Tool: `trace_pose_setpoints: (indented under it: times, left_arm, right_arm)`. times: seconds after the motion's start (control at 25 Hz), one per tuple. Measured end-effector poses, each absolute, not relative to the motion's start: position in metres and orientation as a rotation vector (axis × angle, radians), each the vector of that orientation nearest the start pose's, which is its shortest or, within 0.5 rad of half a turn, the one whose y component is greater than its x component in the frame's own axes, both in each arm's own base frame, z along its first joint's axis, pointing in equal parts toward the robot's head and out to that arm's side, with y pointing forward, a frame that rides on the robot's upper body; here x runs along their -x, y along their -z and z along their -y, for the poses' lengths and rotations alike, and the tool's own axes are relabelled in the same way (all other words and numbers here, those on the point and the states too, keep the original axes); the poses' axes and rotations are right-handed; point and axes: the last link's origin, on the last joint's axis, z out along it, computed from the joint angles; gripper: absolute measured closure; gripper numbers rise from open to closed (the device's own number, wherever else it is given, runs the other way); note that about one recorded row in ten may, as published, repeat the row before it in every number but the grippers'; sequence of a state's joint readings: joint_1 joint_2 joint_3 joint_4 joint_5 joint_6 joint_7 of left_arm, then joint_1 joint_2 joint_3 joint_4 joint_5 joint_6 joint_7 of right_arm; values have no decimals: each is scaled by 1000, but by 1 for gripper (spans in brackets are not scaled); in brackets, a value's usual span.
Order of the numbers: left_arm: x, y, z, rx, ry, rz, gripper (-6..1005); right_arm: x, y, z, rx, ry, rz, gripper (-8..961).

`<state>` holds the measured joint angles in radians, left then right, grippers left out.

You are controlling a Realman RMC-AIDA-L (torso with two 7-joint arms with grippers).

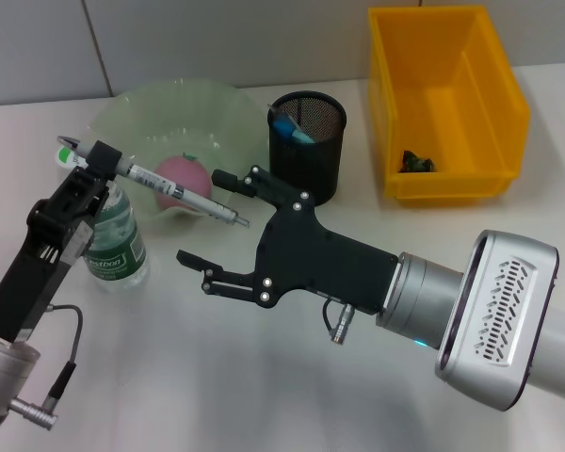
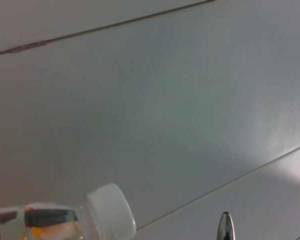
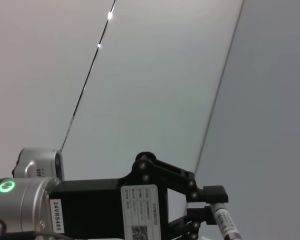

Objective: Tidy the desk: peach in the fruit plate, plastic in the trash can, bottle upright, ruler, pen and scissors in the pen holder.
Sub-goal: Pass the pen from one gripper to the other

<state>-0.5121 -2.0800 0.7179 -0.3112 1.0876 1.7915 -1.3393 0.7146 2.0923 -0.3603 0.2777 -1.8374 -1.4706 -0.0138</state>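
Head view: the left gripper (image 1: 92, 160) sits over the left part of the bench, its fingers pinched on a pen (image 1: 165, 185) near the pen's writing tip. The pen lies roughly level in the air, its push-button end pointing toward the middle of the bench, above the near rim of the pale green fruit plate (image 1: 132, 108). A pink peach (image 1: 181, 177) rests in that plate, toward the far left of the bench. Just under the left gripper a clear water bottle (image 1: 118, 240) with a green label stands upright beside the plate's near edge.

The right gripper (image 1: 202, 218) reaches in from the near right corner to the middle of the bench, its two fingers spread wide and holding nothing; the pen's push-button end lies between them without touching either. Behind it stands the black mesh pen holder (image 1: 308, 141), with something blue inside. At the far right corner sits a yellow bin (image 1: 494, 122) with a small dark object (image 1: 414, 162) on its floor; what that is cannot be made out.

In the left wrist view the bottle's white cap (image 2: 110, 210) and the pen's metal tip (image 2: 225, 227) show against a grey wall. The right wrist view shows the left gripper clamped on the pen.
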Motion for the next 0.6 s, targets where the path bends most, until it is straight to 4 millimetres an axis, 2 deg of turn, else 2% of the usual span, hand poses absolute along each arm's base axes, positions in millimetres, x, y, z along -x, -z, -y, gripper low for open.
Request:
trace_pose_setpoints:
  times: [0.6]
  left_arm:
    - [259,45,-255,1639,1914,1498,850]
  right_arm:
    - [-187,111,-288,2331,-1066,198,231]
